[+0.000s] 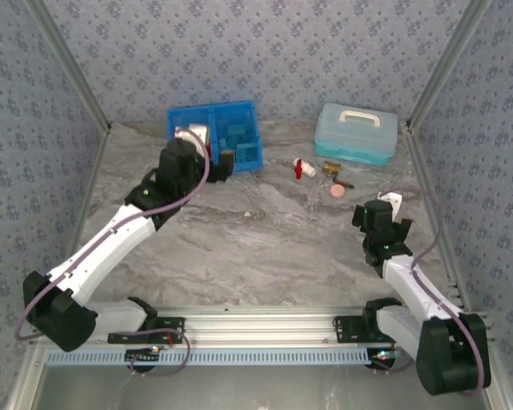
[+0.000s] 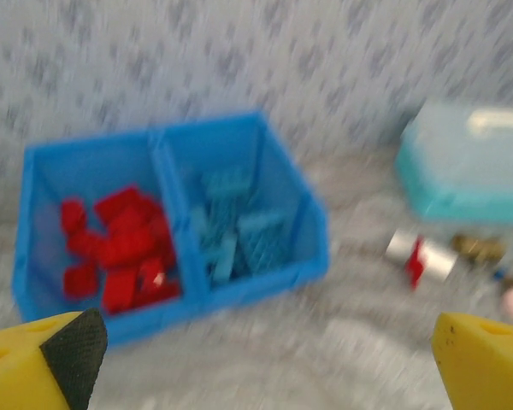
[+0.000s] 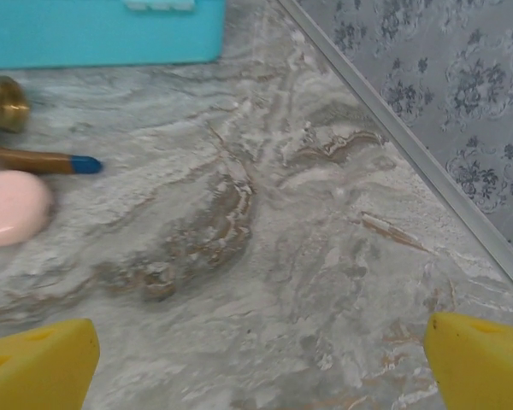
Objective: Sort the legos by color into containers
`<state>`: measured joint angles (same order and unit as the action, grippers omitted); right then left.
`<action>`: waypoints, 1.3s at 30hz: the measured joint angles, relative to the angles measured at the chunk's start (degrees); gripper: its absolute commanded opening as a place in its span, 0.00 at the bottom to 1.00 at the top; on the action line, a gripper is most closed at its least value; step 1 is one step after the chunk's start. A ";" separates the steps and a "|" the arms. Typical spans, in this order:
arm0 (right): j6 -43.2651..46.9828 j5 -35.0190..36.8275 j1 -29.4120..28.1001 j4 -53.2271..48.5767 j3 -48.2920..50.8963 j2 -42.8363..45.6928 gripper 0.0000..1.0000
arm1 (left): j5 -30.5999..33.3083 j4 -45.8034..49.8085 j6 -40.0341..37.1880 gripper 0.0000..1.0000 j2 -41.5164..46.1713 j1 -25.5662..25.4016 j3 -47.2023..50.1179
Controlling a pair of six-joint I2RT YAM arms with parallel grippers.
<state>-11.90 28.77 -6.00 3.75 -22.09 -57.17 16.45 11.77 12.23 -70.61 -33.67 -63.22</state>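
The containers are the two halves of one bright blue bin [image 1: 173, 115] at the back left of the table. In the left wrist view the bin [image 2: 248, 289] holds several red legos [image 2: 120, 248] in its left compartment and several light blue legos [image 2: 235, 232] in its right one. My left gripper [image 1: 207, 152] hovers just in front of the bin. It is open with nothing between its yellow fingers [image 2: 43, 363], and its view is blurred. My right gripper [image 1: 379, 213] rests low over bare table at the right, also open and empty [image 3: 261, 367].
A pale teal lidded case [image 1: 356, 132] stands at the back right. In front of it lie a small red-and-white piece [image 1: 304, 168], a brass part [image 3: 2, 102], a brown stick with a blue tip [image 3: 43, 160] and a pink ball [image 1: 337, 192]. Patterned walls enclose the table.
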 measured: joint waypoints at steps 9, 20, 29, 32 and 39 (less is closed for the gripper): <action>7.52 -7.04 2.58 24.76 -0.92 -24.11 1.00 | 11.67 -5.18 -5.27 1.00 10.29 1.92 24.28; 11.56 -21.57 6.82 40.48 0.20 -29.97 1.00 | 17.77 -17.81 -9.22 0.99 10.47 14.47 36.24; 12.04 -26.32 7.54 41.05 0.20 -29.97 1.00 | 4.46 -38.23 -8.63 0.99 -4.31 34.60 42.01; 12.33 -26.88 7.54 41.05 0.20 -29.97 1.00 | -2.19 -43.89 -6.62 0.99 -9.18 38.05 41.31; 12.41 -27.30 7.58 41.05 0.17 -29.97 1.00 | -11.32 -55.69 -8.22 0.99 -17.53 35.76 41.27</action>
<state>0.51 1.48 1.58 44.80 -21.91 -87.13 5.13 -43.92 4.01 -88.14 2.09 -21.96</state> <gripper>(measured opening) 0.999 0.993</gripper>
